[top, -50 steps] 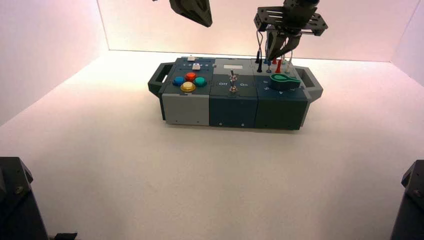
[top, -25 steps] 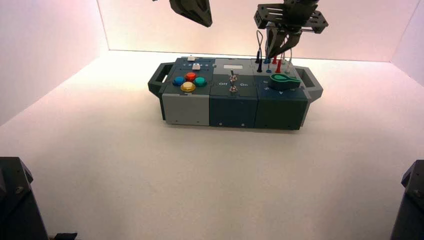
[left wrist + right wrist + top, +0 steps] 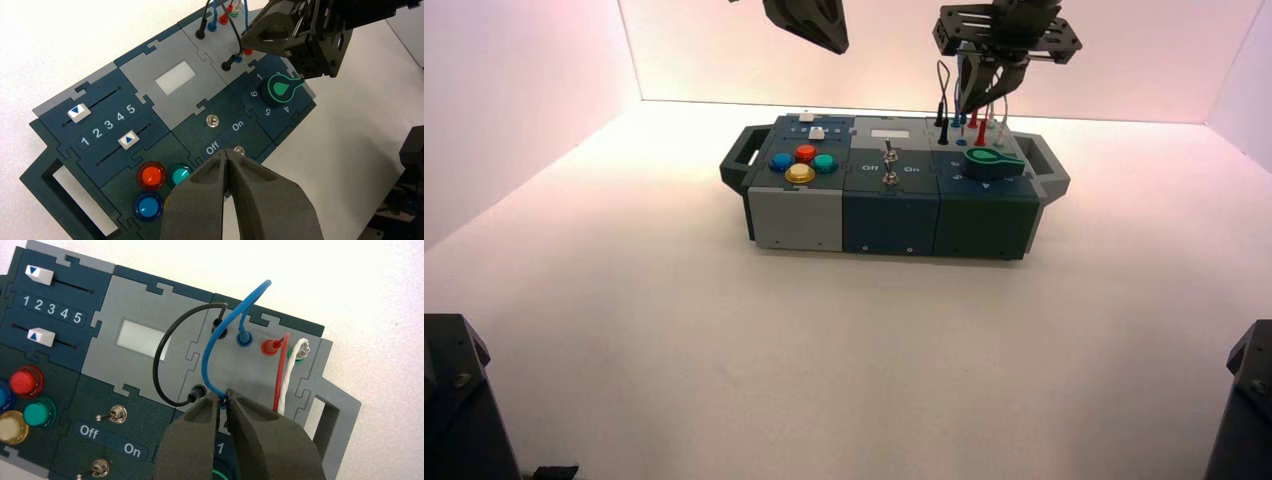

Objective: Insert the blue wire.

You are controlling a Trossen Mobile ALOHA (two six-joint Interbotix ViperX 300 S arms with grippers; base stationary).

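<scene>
While my right gripper (image 3: 223,401) pinches the loose end of the blue wire (image 3: 215,335) above the box (image 3: 894,215), its other plug seated, I fear it meets the socket tilted and slips; left gripper (image 3: 228,165) hangs closed, empty

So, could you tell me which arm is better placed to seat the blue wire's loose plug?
The right: its hand already pinches the blue wire over the wire panel, while the left hand hangs over the toggle switches.
</scene>
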